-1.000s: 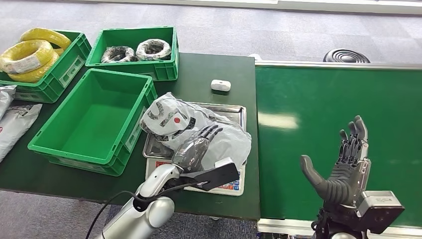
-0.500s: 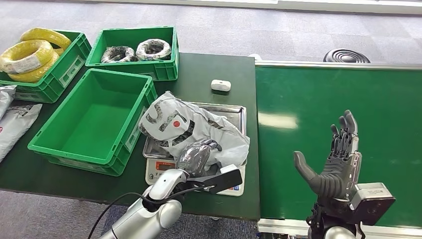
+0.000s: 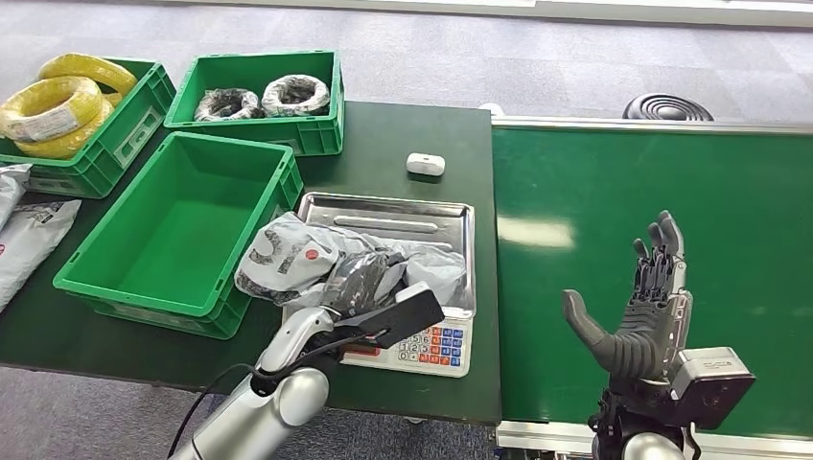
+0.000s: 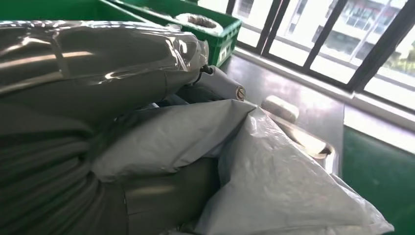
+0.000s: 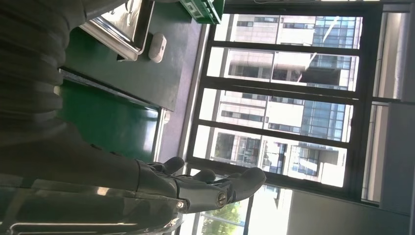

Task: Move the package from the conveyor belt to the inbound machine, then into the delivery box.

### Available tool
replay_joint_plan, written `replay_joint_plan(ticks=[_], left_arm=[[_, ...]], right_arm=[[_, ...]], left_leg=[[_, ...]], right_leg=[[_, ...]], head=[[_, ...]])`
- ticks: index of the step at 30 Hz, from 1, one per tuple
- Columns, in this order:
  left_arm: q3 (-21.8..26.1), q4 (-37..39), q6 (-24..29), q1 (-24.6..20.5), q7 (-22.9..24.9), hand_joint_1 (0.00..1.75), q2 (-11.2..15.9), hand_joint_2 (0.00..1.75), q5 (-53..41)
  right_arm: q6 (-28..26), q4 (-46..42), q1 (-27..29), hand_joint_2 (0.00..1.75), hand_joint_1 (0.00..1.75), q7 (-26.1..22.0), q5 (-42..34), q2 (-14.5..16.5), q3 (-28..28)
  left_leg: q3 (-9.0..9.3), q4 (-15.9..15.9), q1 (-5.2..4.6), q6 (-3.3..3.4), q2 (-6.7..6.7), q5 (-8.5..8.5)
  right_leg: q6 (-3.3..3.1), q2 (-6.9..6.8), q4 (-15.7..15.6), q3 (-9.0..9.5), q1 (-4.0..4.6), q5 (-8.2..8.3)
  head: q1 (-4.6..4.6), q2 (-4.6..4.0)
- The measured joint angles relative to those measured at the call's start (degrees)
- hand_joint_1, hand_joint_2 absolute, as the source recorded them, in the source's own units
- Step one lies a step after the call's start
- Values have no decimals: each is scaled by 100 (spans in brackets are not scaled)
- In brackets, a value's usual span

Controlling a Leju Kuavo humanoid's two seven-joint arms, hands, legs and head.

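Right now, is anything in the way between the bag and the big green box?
Nothing visible blocks it. The left hand holds the grey package at the scale's tray, right beside the empty green crate; only the crate's near wall must be cleared.

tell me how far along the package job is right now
Done: the package is off the conveyor belt and at the scale tray. In hand: the left hand grips it, at the tray's edge nearest the empty green box. Left: dropping it into that box. The right hand is open over the belt.
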Motion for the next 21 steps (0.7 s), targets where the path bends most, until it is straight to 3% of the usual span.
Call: replay_joint_plan(ticks=[6, 10, 14, 18, 19, 21], left_arm=[[430, -1217, 908, -19, -56, 175, 259, 175, -924], [1050, -2017, 1717, -116, -144, 175, 488, 175, -1456], [1824, -2292, 1813, -378, -63, 175, 692, 175, -1345], [2517, -2078, 1829, -667, -54, 175, 934, 175, -1155], [2652, -2002, 1850, -698, -84, 168, 979, 175, -1095], [2854, -1850, 1869, -722, -123, 87, 1049, 175, -1003]], right_arm=[[-127, -51, 218, 175, 0, -97, 22, -6, -46], [-281, -164, 445, 175, 0, -128, 54, -6, -89], [-417, -220, 551, 175, 0, -139, 68, -25, -107], [-473, -226, 568, 175, 0, -118, 57, -61, -112], [-484, -226, 573, 175, 0, -110, 52, -70, -113], [-499, -226, 585, 175, 0, -104, 44, -85, -114]], left_leg=[[0, -1, 1, 0, 0, 0], [1, -2, 2, -1, 2, 0], [3, -2, 2, 0, 2, 6], [7, -2, 1, -1, 3, 14], [8, -1, 1, -2, 4, 14], [8, -1, 1, -2, 4, 14]], right_leg=[[0, 0, 0, -1, 1, 0], [0, 0, 2, -2, 2, 0], [-1, 1, 2, 0, 2, 0], [-5, 2, 3, 2, 1, 4], [-5, 3, 3, 2, 1, 5], [-6, 2, 3, 2, 1, 5]], head=[[0, 0], [-2, 0], [0, 0], [0, 0], [0, 0], [1, 0]])
